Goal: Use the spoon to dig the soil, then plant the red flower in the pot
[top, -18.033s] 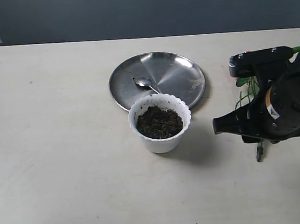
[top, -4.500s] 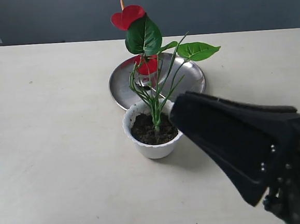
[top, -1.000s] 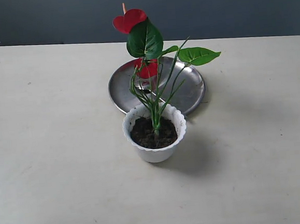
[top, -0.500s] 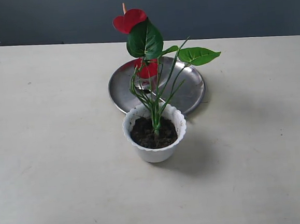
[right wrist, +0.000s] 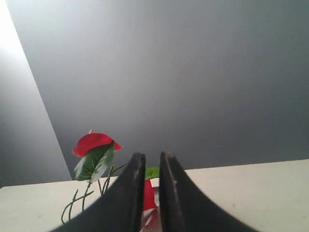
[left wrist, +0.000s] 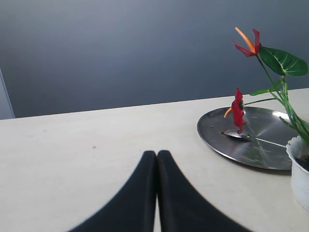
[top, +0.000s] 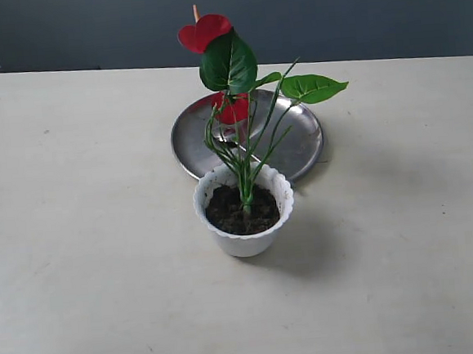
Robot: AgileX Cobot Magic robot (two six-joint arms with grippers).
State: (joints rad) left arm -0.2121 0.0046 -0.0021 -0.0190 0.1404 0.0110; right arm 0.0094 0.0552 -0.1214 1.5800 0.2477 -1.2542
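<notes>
The red flower stands upright in the soil of the white pot, mid-table. Its blooms and leaves also show in the left wrist view and the right wrist view. The spoon lies on the steel plate behind the pot, mostly hidden by stems in the exterior view. My left gripper is shut and empty, well above the table, well left of the plate. My right gripper has a narrow gap between its fingers, holds nothing, and sits far from the flower. Neither gripper shows in the exterior view.
The round steel plate lies just behind the pot and also shows in the left wrist view. The pale table stretches around on all sides, with a dark wall behind it.
Nothing on the table has moved over the last second. Earlier the pot held only soil, then the flower stood in it with the right arm close by; that arm has since left the exterior view.
</notes>
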